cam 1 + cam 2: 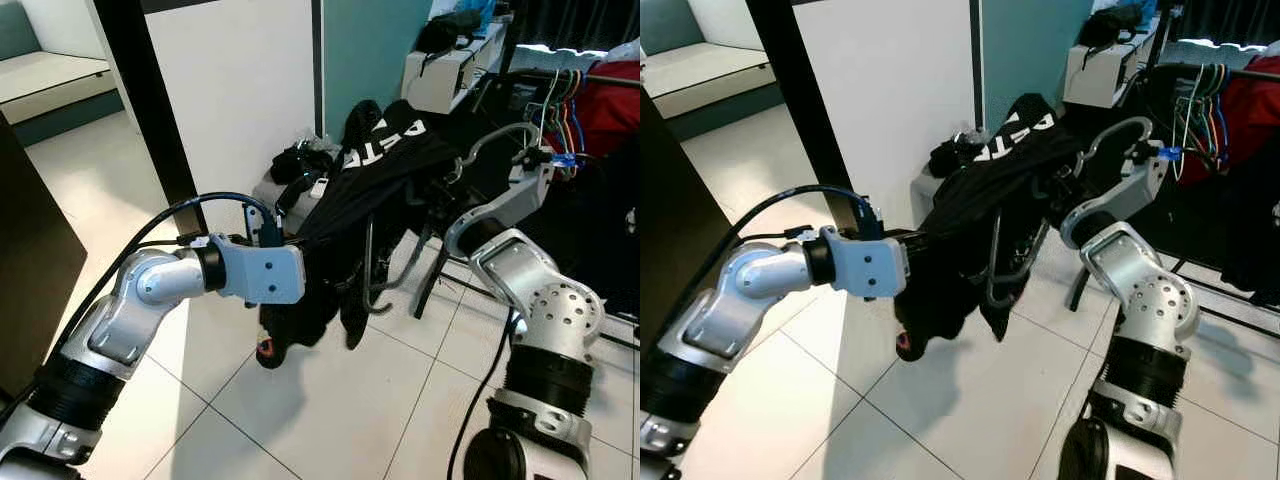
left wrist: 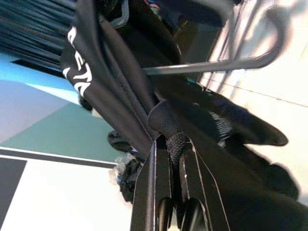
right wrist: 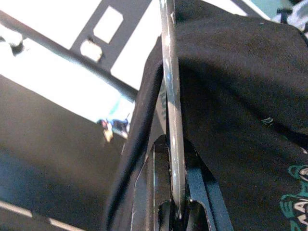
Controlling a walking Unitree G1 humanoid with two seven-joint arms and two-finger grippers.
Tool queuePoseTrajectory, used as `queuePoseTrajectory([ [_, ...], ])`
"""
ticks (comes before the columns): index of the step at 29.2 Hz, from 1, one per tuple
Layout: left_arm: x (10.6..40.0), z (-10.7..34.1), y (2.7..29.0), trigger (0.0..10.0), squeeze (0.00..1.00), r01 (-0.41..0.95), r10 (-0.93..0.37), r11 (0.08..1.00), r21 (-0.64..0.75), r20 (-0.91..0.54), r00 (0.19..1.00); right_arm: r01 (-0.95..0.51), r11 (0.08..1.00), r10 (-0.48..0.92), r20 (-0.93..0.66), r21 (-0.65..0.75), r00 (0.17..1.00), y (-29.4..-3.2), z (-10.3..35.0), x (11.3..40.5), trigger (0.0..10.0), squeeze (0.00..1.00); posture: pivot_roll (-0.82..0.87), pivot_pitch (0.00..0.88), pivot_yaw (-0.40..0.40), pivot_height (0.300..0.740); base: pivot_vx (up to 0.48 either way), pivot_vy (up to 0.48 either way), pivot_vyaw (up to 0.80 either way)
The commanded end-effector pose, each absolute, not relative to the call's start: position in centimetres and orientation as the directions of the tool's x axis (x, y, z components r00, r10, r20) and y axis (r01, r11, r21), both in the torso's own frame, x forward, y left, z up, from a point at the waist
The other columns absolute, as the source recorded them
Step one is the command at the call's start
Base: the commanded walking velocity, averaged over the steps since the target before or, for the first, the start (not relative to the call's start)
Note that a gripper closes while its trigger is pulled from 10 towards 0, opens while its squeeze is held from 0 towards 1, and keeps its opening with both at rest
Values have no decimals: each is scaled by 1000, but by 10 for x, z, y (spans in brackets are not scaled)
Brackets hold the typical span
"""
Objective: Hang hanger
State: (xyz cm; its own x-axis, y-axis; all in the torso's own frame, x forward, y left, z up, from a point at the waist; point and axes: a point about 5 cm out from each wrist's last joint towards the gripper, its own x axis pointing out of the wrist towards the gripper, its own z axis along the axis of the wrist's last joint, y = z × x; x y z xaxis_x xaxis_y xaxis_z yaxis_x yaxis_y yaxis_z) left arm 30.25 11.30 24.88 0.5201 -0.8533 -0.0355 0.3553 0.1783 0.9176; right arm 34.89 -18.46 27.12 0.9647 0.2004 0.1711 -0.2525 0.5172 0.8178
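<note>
A black garment (image 1: 372, 165) with white lettering is draped on a grey metal hanger (image 1: 372, 285), held in the air between my two arms. My left gripper (image 2: 174, 144) is shut on a bunched fold of the garment's black cloth (image 2: 168, 122), at the garment's left side. My right gripper (image 3: 172, 144) is shut on the hanger's thin metal wire (image 3: 169, 72), near its hook (image 1: 497, 133), on the garment's right. The hook sits a little left of and below the clothes rail (image 1: 612, 72).
The rail holds several coloured hangers (image 1: 560, 100) and a red garment (image 1: 612, 112). A pile of dark clothes (image 1: 300, 165) lies on a grey box by the white wall (image 1: 240, 90). The rack's black legs (image 1: 433, 285) stand on the tiled floor (image 1: 330, 410).
</note>
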Motion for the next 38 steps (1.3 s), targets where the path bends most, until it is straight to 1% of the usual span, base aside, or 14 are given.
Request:
queuePoseTrajectory([
  [1, 301, 238, 114, 10000, 0, 397, -851, 153, 905, -83, 518, -255, 476, 67, 254, 842, 965, -206, 286, 346, 10000, 0, -59, 72, 35, 740, 0, 0, 0],
  [2, 293, 231, 101, 10000, 0, 432, -877, 155, 888, -78, 474, -260, 362, -25, 289, 895, 957, -215, 292, 348, 10000, 0, -56, 72, 39, 740, 0, 0, 0],
  [4, 293, 231, 101, 10000, 0, 432, -877, 155, 888, -78, 474, -260, 362, -25, 289, 895, 957, -215, 292, 348, 10000, 0, -56, 72, 39, 740, 0, 0, 0],
  [6, 287, 225, 88, 10000, 0, 457, -898, 152, 876, -70, 433, -291, 284, -57, 319, 914, 946, -216, 298, 349, 10000, 0, -55, 70, 42, 740, 0, 0, 0],
  [10, 285, 223, 82, 10000, 0, 469, -908, 152, 870, -65, 414, -309, 253, -68, 335, 917, 940, -216, 302, 349, 10000, 0, -56, 71, 45, 740, 0, 0, 0],
  [14, 282, 218, 75, 10000, 0, 481, -917, 147, 864, -63, 393, -324, 255, -73, 352, 911, 933, -212, 307, 351, 10000, 0, -55, 68, 45, 740, 0, 0, 0],
  [19, 280, 218, 69, 10000, 0, 485, -925, 152, 861, -49, 377, -306, 277, -108, 346, 911, 932, -211, 308, 352, 10000, 0, -51, 67, 46, 740, 0, 0, 0],
  [22, 276, 216, 66, 10000, 0, 492, -929, 148, 858, -50, 366, -285, 254, -141, 327, 924, 934, -214, 307, 354, 10000, 0, -50, 67, 46, 740, 0, 0, 0],
  [31, 269, 210, 61, 10000, 0, 505, -935, 132, 853, -61, 348, -251, 240, -201, 301, 938, 932, -222, 307, 356, 10000, 0, -50, 60, 44, 740, 0, 0, 0],
  [32, 268, 209, 60, 10000, 0, 505, -937, 129, 853, -62, 344, -244, 243, -211, 296, 939, 931, -224, 307, 357, 10000, 0, -50, 60, 44, 740, 0, 0, 0],
  [33, 265, 209, 57, 10000, 0, 505, -942, 122, 854, -61, 329, -226, 267, -219, 287, 937, 932, -224, 306, 357, 10000, 0, -50, 60, 41, 740, 0, 0, 0],
  [36, 265, 209, 57, 10000, 0, 505, -942, 122, 854, -61, 329, -226, 267, -219, 287, 937, 932, -224, 306, 357, 10000, 0, -50, 60, 41, 740, 0, 0, 0],
  [38, 259, 210, 47, 10000, 0, 512, -955, 115, 851, -47, 293, -187, 305, -229, 262, 934, 937, -220, 300, 359, 10000, 0, -50, 64, 40, 740, 0, 0, 0],
])
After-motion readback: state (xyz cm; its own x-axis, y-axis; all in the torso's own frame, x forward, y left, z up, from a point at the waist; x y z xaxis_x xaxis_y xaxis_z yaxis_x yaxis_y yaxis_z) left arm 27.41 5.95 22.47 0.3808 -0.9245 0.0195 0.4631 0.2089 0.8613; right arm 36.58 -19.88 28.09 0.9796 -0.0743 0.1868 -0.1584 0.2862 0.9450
